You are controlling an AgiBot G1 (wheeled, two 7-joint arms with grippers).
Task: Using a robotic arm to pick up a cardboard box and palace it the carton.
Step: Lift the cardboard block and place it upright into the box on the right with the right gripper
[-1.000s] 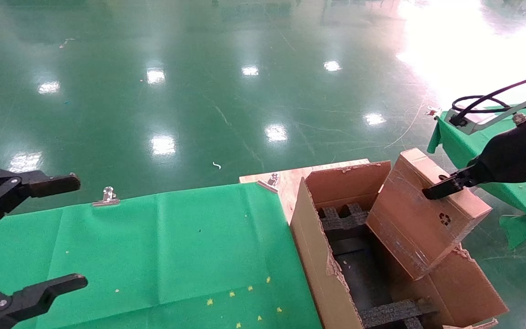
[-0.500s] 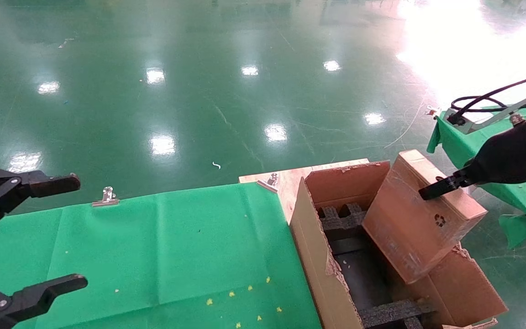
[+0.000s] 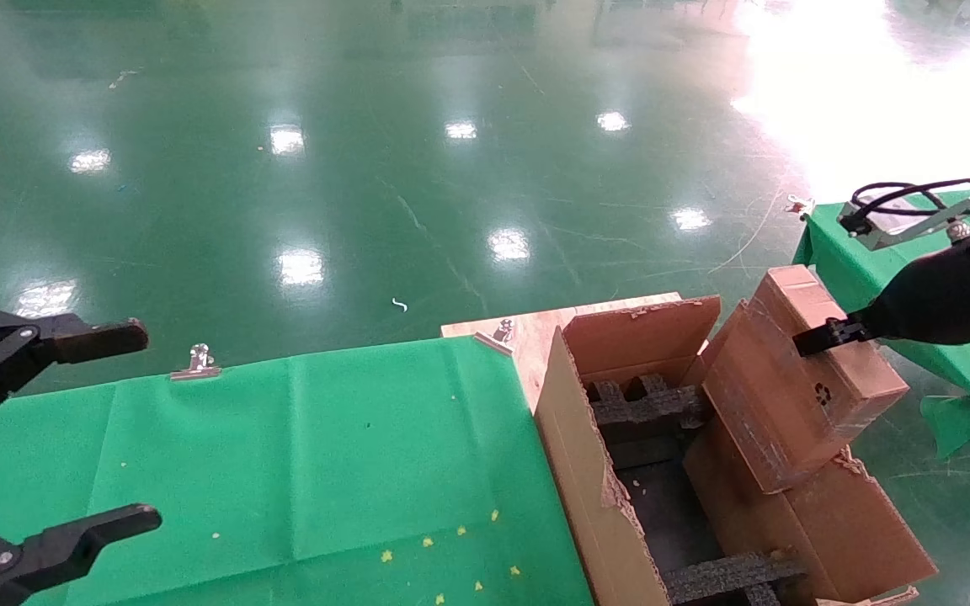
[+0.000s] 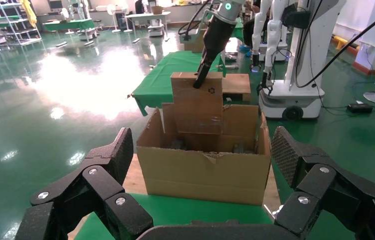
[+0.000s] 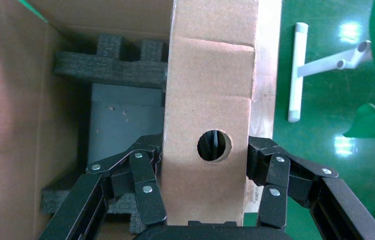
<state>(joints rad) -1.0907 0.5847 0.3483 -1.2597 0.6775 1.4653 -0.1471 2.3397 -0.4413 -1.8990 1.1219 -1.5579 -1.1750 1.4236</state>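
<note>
My right gripper (image 3: 813, 339) is shut on the cardboard box (image 3: 796, 379), a small flat brown box with a recycling mark. It holds the box tilted over the right side of the carton (image 3: 569, 438), above the right flap. In the right wrist view my right gripper (image 5: 205, 150) clamps the box (image 5: 208, 90) on both sides of its round hole. Black foam inserts (image 3: 645, 404) lie inside the carton. The left wrist view shows the box (image 4: 198, 102) above the carton (image 4: 205, 172). My left gripper (image 3: 127, 429) is open and empty at the far left.
A table under green cloth (image 3: 325, 454) lies left of the carton, held with metal clips (image 3: 196, 360). A wooden board (image 3: 535, 328) sits behind the carton. A second green-covered table (image 3: 864, 261) stands at the right. A white pipe (image 5: 295, 75) lies on the floor.
The right gripper has shifted the cardboard box to the right and slightly up, over the carton's right flap, after dipping it towards the carton's opening. The left arm has not moved.
</note>
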